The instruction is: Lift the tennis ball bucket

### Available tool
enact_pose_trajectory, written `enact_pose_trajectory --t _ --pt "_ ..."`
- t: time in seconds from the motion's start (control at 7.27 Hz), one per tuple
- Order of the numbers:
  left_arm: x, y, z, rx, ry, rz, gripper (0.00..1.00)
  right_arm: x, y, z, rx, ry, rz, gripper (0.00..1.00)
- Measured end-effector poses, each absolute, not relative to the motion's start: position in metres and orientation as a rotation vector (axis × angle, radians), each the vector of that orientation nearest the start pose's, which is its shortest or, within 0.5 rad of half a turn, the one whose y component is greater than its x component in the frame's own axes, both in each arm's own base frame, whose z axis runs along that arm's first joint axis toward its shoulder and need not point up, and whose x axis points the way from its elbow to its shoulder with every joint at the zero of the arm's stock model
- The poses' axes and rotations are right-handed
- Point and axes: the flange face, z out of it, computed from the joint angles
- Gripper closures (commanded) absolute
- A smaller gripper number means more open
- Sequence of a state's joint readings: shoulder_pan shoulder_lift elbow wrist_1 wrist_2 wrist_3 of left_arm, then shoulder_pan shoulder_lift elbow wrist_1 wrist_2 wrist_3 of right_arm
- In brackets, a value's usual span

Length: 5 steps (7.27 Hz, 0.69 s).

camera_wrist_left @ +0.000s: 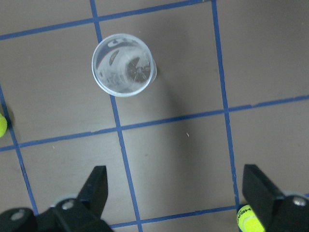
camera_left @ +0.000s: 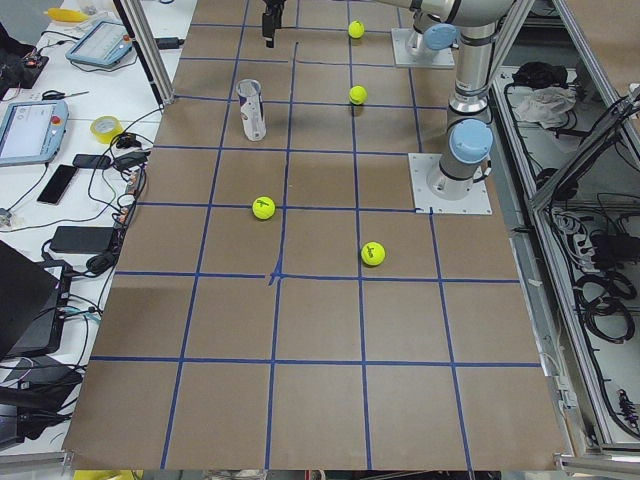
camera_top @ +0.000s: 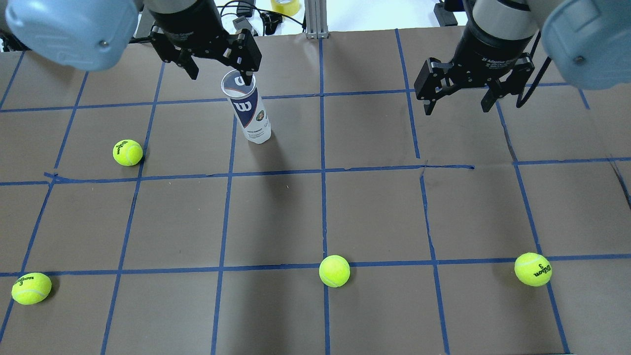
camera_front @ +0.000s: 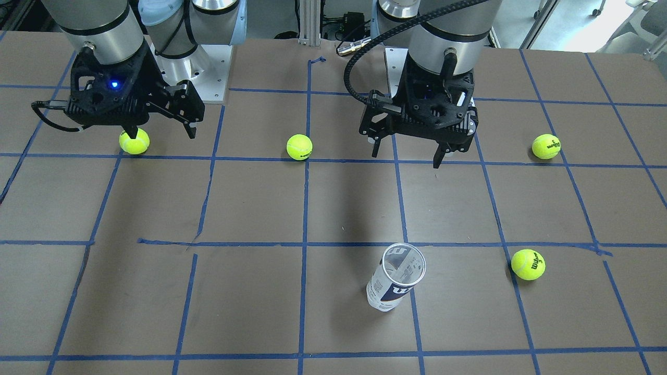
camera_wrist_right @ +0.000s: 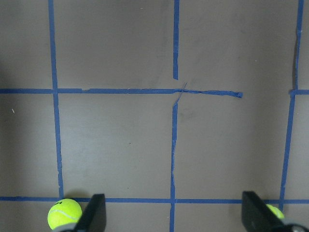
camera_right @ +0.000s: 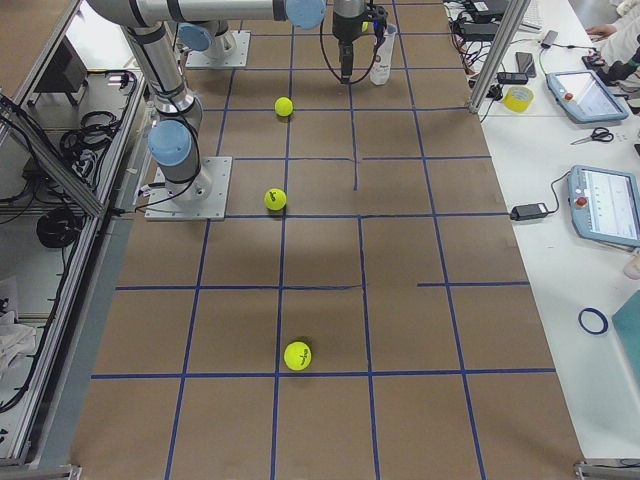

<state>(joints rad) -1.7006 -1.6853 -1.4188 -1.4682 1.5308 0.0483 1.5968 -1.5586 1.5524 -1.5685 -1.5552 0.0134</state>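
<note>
The tennis ball bucket (camera_top: pixel 249 111) is a clear tube with a white and navy Wilson label. It stands upright and open-topped on the brown table, also in the front view (camera_front: pixel 395 278) and the left side view (camera_left: pixel 252 108). My left gripper (camera_top: pixel 219 74) is open and empty, raised above the table, just on the robot's side of the bucket. In the left wrist view, the bucket's round mouth (camera_wrist_left: pixel 124 65) lies ahead of the spread fingers (camera_wrist_left: pixel 96 186). My right gripper (camera_top: pixel 458 106) is open and empty, high over the table's other half (camera_front: pixel 161 133).
Several yellow-green tennis balls lie loose on the table: one near the bucket (camera_top: pixel 127 152), one at the near left (camera_top: pixel 31 288), one in the middle (camera_top: pixel 334 270), one at the right (camera_top: pixel 533 269). Blue tape lines (camera_top: pixel 323 172) grid the table.
</note>
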Motion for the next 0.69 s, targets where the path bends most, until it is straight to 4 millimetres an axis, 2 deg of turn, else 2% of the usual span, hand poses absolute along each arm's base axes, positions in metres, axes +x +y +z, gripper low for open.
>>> enact_pose_trajectory --t 0.14,0.28,0.41,0.69 --pt "-0.185 -0.53 0.52 0.258 3.22 -0.275 0.0 0.148 -0.494 0.491 -0.02 3.126 -0.007 0.0" --pt "-0.157 -0.534 0.536 0.214 3.23 -0.299 0.0 0.148 -0.494 0.491 -0.023 3.128 -0.009 0.0" --pt "-0.136 -0.532 0.549 0.175 3.217 -0.26 0.0 0.147 -0.494 0.491 -0.024 3.129 -0.01 0.0" --pt "-0.124 -0.52 0.555 0.146 3.199 -0.171 0.0 0.148 -0.494 0.491 -0.025 3.128 -0.012 0.0"
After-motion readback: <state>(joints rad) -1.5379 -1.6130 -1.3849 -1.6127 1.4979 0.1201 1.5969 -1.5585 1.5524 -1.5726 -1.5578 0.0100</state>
